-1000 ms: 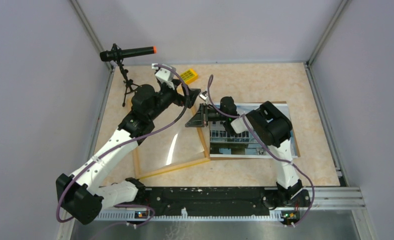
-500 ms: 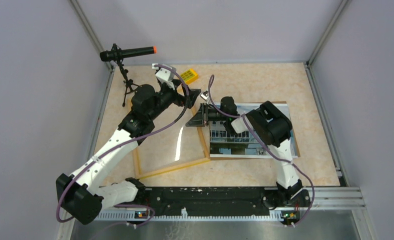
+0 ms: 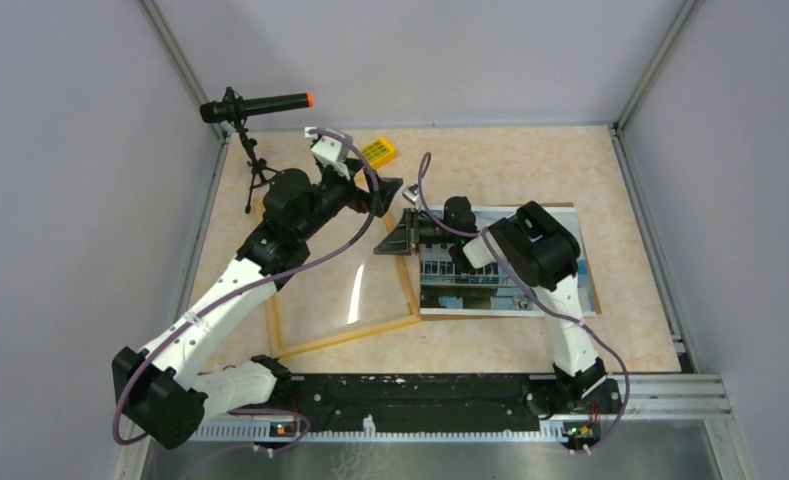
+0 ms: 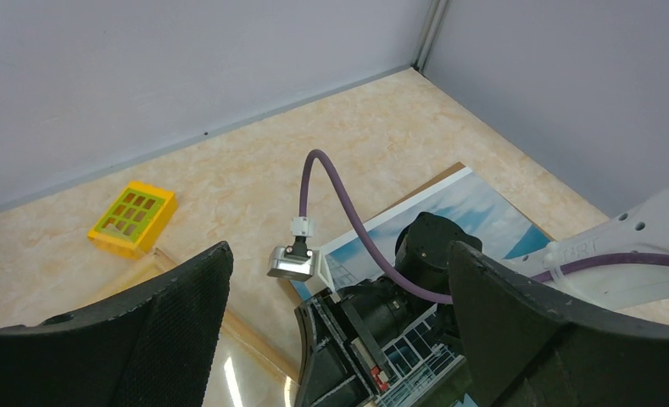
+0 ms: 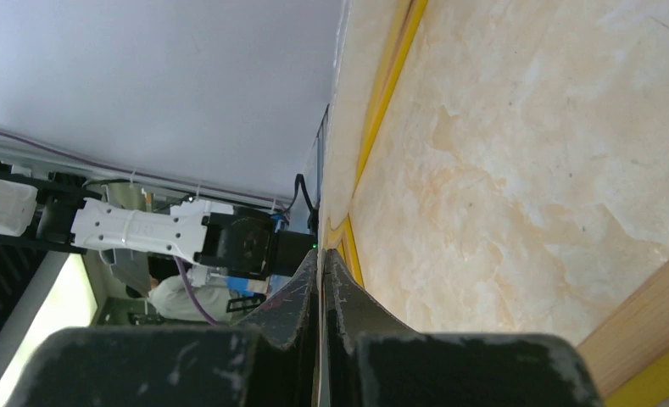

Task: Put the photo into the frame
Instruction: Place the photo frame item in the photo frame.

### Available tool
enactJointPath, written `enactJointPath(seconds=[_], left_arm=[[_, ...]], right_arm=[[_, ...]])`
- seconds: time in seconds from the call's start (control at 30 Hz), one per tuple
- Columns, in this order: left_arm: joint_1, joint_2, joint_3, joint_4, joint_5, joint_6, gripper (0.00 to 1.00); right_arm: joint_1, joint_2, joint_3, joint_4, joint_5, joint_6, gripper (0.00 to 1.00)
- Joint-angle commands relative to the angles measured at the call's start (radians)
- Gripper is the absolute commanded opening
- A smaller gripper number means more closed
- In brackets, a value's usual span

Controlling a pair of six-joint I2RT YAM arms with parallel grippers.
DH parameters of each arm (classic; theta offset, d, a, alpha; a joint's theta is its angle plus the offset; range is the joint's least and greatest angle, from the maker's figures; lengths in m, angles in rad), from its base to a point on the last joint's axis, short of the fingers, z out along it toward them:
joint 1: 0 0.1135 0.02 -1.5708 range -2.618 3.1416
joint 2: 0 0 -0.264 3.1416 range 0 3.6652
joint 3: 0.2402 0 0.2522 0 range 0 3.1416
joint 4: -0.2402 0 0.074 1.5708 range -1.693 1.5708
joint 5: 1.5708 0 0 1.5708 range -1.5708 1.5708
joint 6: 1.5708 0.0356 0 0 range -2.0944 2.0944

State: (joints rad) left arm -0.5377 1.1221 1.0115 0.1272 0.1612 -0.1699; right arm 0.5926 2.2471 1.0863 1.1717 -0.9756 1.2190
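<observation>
The photo (image 3: 515, 262), a white building on blue sky, lies face up on a brown board at the right; it also shows in the left wrist view (image 4: 483, 203). The frame (image 3: 345, 336) of light wood lies flat left of it. My right gripper (image 3: 390, 240) is at the frame's right rail, shut on the edge of a thin clear pane (image 3: 355, 290). In the right wrist view the gripper (image 5: 320, 263) pinches that pane (image 5: 324, 170) edge-on. My left gripper (image 3: 388, 188) hovers open and empty over the frame's far right corner, its fingers (image 4: 186, 331) wide apart.
A small yellow block (image 3: 377, 152) lies at the back, also in the left wrist view (image 4: 133, 219). A black tube on a tripod (image 3: 255, 108) stands at the back left. The brown board (image 3: 570, 208) shows under the photo. Walls enclose the table.
The bright glint on the clear pane has shifted a little to the right, so the pane's tilt has changed slightly. Both arms have barely moved.
</observation>
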Motion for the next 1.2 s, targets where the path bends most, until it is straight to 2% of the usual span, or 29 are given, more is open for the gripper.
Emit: enactJointPath(seconds=[0.0, 0.23, 0.57, 0.8, 0.87, 0.97, 1.03, 1.07, 1.1, 1.17], left_arm=[[-0.002, 0.009, 0.018, 0.029, 0.011, -0.01, 0.99], [-0.002, 0.01, 0.018, 0.029, 0.012, -0.01, 0.99], [-0.001, 0.01, 0.019, 0.028, 0.01, -0.01, 0.99], [-0.001, 0.01, 0.019, 0.026, 0.005, -0.013, 0.99], [-0.012, 0.011, 0.014, 0.026, -0.045, -0.005, 0.99], [-0.039, 0.035, 0.068, -0.092, -0.291, -0.056, 0.99], [0.009, 0.048, 0.09, -0.253, -0.381, -0.159, 0.99], [0.071, 0.043, 0.074, -0.324, -0.327, -0.2, 0.98], [0.184, 0.031, 0.051, -0.365, -0.256, -0.235, 0.98], [0.313, -0.001, -0.008, -0.435, -0.195, -0.257, 0.98]], right_arm=[[0.002, 0.025, 0.008, 0.094, -0.036, 0.04, 0.0], [0.007, -0.004, -0.007, -0.025, -0.023, -0.014, 0.0], [0.009, -0.046, -0.037, -0.13, -0.011, -0.051, 0.0], [0.014, -0.019, 0.001, -0.161, -0.026, -0.072, 0.0], [0.015, -0.021, 0.004, -0.17, -0.022, -0.084, 0.0], [0.013, -0.024, 0.016, -0.225, -0.006, -0.116, 0.0], [0.015, -0.032, 0.015, -0.255, 0.009, -0.144, 0.0], [0.014, -0.032, 0.013, -0.254, 0.015, -0.146, 0.03], [0.015, -0.033, 0.011, -0.251, 0.019, -0.147, 0.05], [0.017, -0.032, 0.008, -0.252, 0.026, -0.151, 0.08]])
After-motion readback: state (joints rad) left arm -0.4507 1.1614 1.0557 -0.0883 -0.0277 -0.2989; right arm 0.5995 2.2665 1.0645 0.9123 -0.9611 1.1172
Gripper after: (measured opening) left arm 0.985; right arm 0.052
